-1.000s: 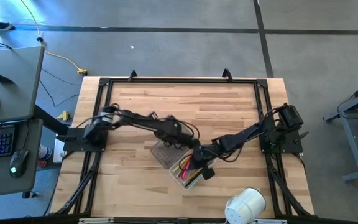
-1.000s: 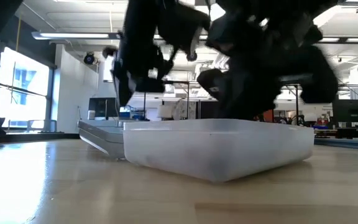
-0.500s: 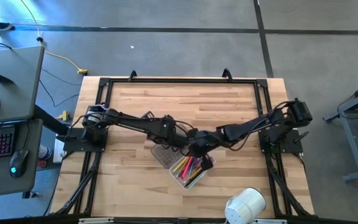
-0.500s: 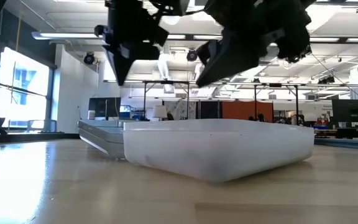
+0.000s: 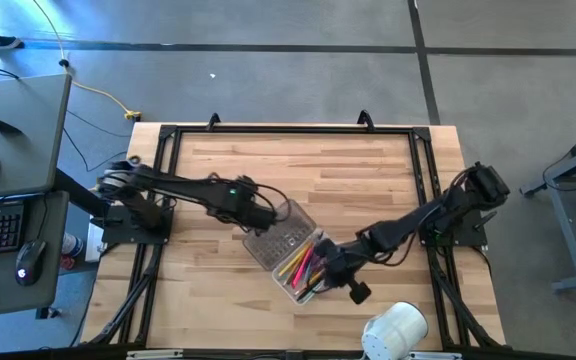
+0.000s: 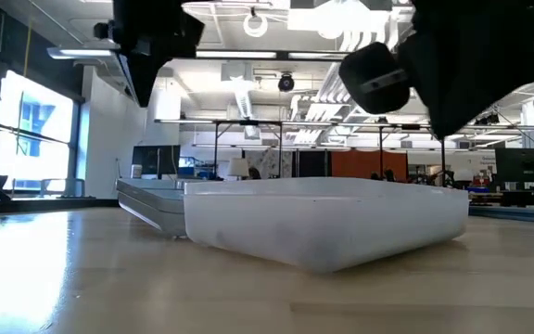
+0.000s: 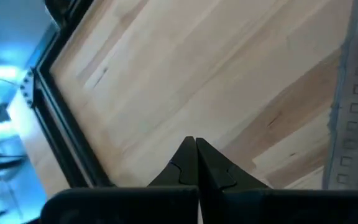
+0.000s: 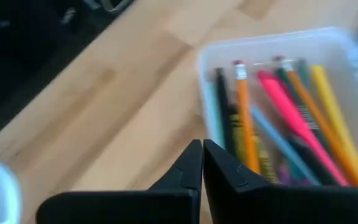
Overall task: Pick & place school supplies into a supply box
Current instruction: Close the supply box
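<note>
2 hands pulled back from the supply box [image 5: 290,252] | left hand [image 5: 265,214] pressed together beside lid [image 5: 280,240] | right hand [image 5: 350,284] pressed together, empty | school supplies [image 5: 303,268] lie in box on counter [image 5: 348,180] | placing looks done

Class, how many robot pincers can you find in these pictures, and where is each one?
2. The left pincer hangs by the supply box's lid; the right pincer sits beside the box's near end.

Wooden table [image 5: 358,180] bears the supply box [image 5: 295,262] and white roll [image 5: 395,331]
</note>
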### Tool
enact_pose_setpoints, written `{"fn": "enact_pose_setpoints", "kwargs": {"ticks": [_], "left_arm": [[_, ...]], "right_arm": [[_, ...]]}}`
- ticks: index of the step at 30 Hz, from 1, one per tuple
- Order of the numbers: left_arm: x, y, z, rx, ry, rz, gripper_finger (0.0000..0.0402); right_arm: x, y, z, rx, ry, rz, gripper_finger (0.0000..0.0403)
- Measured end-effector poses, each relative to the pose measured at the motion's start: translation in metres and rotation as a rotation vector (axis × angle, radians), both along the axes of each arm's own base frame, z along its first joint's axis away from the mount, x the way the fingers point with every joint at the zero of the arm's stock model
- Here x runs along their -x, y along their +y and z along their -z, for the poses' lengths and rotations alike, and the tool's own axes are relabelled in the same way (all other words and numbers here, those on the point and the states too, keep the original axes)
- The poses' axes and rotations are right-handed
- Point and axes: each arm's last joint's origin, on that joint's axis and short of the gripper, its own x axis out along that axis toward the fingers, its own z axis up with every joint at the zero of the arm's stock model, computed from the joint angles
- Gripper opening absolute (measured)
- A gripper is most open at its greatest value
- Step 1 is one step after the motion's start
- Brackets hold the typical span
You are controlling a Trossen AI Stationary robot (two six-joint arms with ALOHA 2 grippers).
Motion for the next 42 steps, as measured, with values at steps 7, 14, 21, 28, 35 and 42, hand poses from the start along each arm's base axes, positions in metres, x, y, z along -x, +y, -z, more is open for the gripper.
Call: {"fn": "enact_pose_setpoints", "kwargs": {"ticks": [7,14,21,28,35,42], "left_arm": [[0.029,0.004,0.031,0.096,-0.328,-0.015,0.0021],[0.044,0.012,0.085,0.126,-0.45,-0.059,0.0021],[0.044,0.033,0.108,0.202,-0.53,-0.112,0.0021],[0.028,0.035,0.117,0.334,-0.663,-0.01,0.0021],[0.018,0.034,0.121,0.368,-0.707,0.026,0.0021],[0.008,0.035,0.095,0.323,-0.794,0.104,0.0021]], "right_arm": [[-0.001,0.017,0.015,-0.064,0.035,-0.096,0.0],[-0.004,0.02,0.035,-0.058,0.102,-0.095,0.0],[-0.008,0.02,0.053,-0.053,0.146,-0.069,0.0],[-0.009,0.007,0.06,0.089,0.169,0.06,0.0],[-0.016,-0.011,0.06,0.087,0.163,0.1,0.0],[-0.019,-0.022,0.06,0.084,0.178,0.115,0.0]]}}
